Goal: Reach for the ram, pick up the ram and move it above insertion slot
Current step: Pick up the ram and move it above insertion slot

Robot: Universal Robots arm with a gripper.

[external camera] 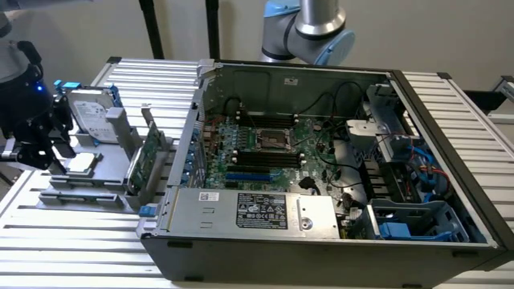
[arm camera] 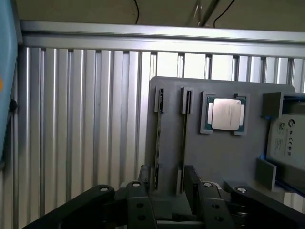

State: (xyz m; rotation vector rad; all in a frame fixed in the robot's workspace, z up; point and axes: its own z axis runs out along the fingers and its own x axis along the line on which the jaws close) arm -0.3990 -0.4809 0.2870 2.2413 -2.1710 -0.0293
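Ribbed aluminium table (arm camera: 86, 133) spreads wide beside the grey holder (arm camera: 224, 157); the claw (arm camera: 167, 174) hangs over its slotted edge, fingers (arm camera: 191, 177) spread, empty.

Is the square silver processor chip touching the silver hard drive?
Apart: in the wrist view, grey tray lies bare between the processor chip and the hard drive.

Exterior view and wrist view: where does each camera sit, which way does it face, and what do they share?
Exterior view: raised over the table, looking down into the open computer case; the arm at the back, the gripper at the exterior view's left.
Wrist view: on the wrist, looking past the open fingers onto the grey holder.
Shared: the holder, its processor and hard drive.
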